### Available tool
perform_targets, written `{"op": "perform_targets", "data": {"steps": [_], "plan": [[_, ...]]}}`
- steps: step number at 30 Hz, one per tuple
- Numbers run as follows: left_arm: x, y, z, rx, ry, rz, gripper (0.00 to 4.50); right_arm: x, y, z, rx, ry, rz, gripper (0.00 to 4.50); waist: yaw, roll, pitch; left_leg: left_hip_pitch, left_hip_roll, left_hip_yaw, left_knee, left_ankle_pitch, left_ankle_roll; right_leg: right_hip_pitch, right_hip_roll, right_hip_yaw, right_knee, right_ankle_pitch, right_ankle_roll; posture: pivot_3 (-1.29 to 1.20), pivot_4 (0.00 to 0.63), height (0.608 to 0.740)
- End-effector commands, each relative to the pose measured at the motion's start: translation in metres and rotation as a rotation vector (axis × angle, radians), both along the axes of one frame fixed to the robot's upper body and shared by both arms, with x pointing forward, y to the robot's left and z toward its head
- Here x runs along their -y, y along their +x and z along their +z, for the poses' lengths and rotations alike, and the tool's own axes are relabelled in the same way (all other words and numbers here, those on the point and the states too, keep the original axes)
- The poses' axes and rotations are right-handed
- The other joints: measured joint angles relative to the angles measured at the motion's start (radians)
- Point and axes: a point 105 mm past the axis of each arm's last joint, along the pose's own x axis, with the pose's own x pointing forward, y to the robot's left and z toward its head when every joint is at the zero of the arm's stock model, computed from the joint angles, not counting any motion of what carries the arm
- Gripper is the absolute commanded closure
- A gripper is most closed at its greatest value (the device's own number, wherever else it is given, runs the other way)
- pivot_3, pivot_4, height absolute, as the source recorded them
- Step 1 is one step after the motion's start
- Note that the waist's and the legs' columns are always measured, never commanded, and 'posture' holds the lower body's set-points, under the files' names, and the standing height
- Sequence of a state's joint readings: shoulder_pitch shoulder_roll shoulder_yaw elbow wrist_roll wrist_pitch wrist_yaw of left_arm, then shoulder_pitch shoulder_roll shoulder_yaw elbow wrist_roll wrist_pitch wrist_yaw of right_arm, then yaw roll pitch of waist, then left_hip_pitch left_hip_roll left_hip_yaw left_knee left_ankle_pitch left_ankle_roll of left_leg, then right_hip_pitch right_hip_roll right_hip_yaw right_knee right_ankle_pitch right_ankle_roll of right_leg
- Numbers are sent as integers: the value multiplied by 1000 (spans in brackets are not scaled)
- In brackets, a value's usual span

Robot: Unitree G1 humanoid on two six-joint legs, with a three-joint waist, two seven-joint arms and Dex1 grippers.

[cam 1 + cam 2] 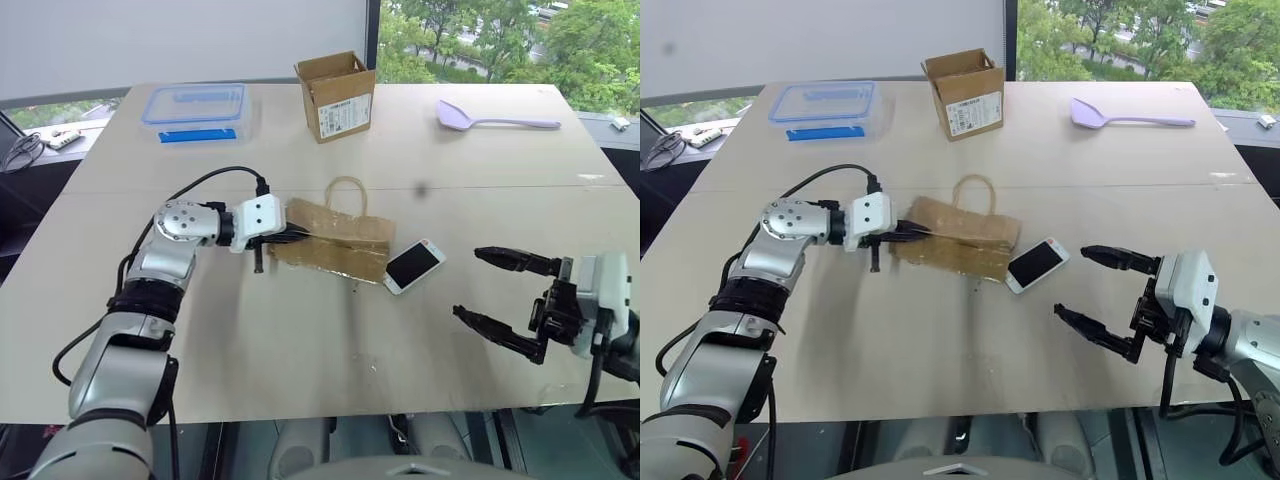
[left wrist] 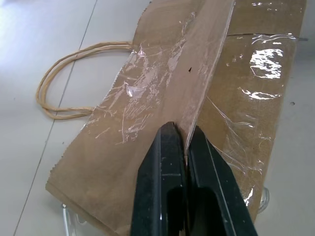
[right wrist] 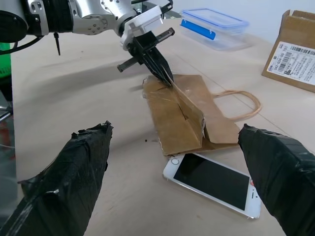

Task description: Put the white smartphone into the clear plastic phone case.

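A pale beige desk (image 1: 300, 330) stands before windows with green trees outside. The left gripper (image 1: 300, 236) has its fingers pinched on a flattened brown paper bag (image 1: 345, 245). Touching the bag's end lies the white smartphone (image 1: 414, 265), screen up. The right gripper (image 1: 500, 290) hovers nearby, fingers wide.

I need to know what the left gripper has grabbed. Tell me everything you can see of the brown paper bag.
The brown paper bag lies flattened on the table, a twisted paper loop handle at its far edge. Glossy, wrinkled clear tape or film covers parts of it. A creased fold stands up along its middle, and the left gripper is shut on that fold. The white smartphone lies at its right end, screen up.
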State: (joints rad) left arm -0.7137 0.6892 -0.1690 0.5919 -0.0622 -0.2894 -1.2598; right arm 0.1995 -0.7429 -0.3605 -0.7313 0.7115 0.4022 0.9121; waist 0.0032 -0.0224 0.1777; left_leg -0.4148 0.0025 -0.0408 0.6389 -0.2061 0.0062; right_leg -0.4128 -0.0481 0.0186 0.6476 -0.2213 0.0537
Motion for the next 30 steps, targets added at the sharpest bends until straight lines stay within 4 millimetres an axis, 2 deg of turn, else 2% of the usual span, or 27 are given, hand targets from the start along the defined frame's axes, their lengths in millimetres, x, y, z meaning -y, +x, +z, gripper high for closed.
{"op": "perform_targets", "data": {"steps": [1, 6, 12, 16, 30], "plan": [[-2, -2, 12, 47, -15, 6, 4474, -3, -4, 6, 37, 9, 18, 0, -1, 0, 0, 0, 0, 0, 0, 0, 0, 0, 0, 0, 0, 0, 0, 0, 150, 740], [-2, 0, 14, 73, -34, 43, 4474, -2, -4, 7, 35, 12, 17, 0, -4, 0, 0, 0, 0, 0, 1, 0, 0, 0, 0, 0, 1, 0, 0, 0, 150, 740], [-16, 9, 28, 125, -99, 169, 4474, -2, -5, 8, 39, 16, 20, 0, -7, 0, 0, 0, 0, 0, 4, 0, 0, 0, 0, 0, 5, -1, 2, 0, 150, 740], [-21, 5, 23, 129, -90, 188, 4474, -2, -3, 7, 35, 14, 19, 0, -12, 0, 0, 1, 1, 0, 6, 0, 0, 0, 0, 0, 8, -2, 3, 0, 150, 740], [-14, -4, 9, 135, -96, 214, 4474, 8, -6, 13, 1, -27, 33, 0, -13, 0, 0, 1, 2, 0, 9, 0, 0, 0, 0, 1, 10, -2, 2, 0, 150, 740]]}}
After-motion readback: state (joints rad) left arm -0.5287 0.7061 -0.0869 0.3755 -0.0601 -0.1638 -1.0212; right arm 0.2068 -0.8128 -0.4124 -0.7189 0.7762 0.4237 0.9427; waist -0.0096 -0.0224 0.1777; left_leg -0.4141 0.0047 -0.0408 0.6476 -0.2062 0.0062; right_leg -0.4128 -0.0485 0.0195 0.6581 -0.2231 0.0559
